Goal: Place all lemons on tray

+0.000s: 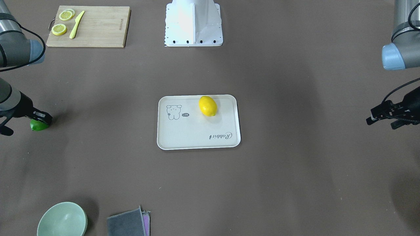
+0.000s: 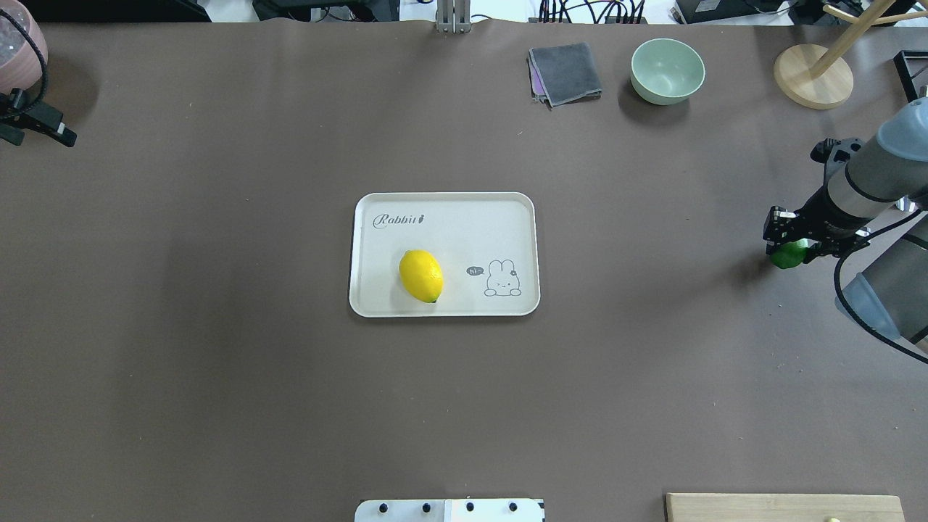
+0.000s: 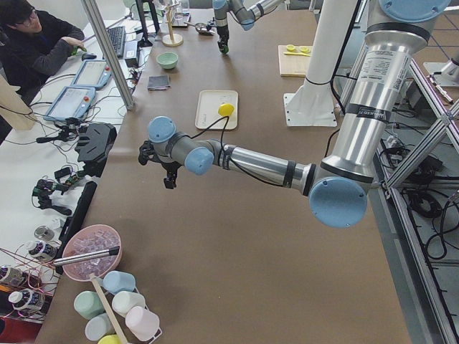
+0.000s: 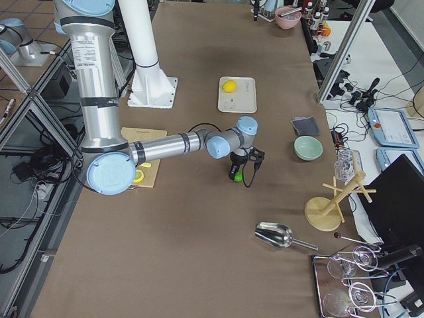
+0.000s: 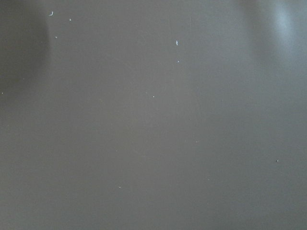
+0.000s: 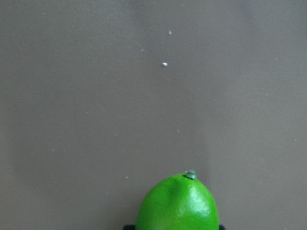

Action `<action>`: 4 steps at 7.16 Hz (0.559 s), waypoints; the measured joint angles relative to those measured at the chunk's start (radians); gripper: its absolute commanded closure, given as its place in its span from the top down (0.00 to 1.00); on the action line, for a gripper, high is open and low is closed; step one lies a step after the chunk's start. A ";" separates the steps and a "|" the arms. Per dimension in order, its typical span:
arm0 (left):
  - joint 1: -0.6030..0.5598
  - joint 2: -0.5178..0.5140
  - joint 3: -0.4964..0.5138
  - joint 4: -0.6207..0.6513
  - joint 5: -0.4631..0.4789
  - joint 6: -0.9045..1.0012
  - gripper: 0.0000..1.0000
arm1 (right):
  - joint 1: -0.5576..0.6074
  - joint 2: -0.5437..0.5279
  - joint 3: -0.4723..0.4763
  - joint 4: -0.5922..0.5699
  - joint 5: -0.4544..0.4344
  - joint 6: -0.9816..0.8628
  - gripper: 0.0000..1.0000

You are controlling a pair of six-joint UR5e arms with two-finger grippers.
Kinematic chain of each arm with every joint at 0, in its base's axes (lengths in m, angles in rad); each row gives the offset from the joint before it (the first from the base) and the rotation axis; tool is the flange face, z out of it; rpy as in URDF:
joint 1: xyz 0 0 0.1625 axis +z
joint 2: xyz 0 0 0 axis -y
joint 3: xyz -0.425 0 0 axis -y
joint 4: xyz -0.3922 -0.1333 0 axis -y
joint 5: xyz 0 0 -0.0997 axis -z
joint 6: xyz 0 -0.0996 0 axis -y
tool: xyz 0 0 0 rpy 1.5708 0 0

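The yellow lemon [image 2: 420, 275] lies on the off-white Rabbit tray [image 2: 507, 217] at the table's middle; it also shows in the front view [image 1: 208, 106]. The green lemon [image 2: 787, 254] sits between the fingers of my right gripper [image 2: 789, 245] near the table's right edge, low over the brown surface. It fills the bottom of the right wrist view [image 6: 177, 203], and the gripper is still closing on it. My left gripper [image 2: 43, 129] is open and empty at the far left, over bare table.
A wooden cutting board [image 1: 98, 29] with lemon slices [image 1: 59, 29] and a yellow knife [image 1: 76, 24] lies near the robot's right side. A green bowl [image 2: 667, 70] and a grey cloth [image 2: 565, 72] lie at the far edge. A wooden stand [image 2: 812, 76] is far right.
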 measured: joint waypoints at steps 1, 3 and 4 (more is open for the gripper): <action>-0.002 0.000 -0.001 0.008 0.000 0.000 0.97 | -0.001 0.018 0.021 -0.023 0.015 0.003 0.00; -0.003 0.000 -0.002 0.013 0.000 0.000 0.97 | -0.027 0.126 0.094 -0.175 0.037 0.005 0.00; -0.003 0.000 -0.002 0.014 0.000 0.000 0.97 | -0.067 0.197 0.122 -0.239 0.036 0.005 0.00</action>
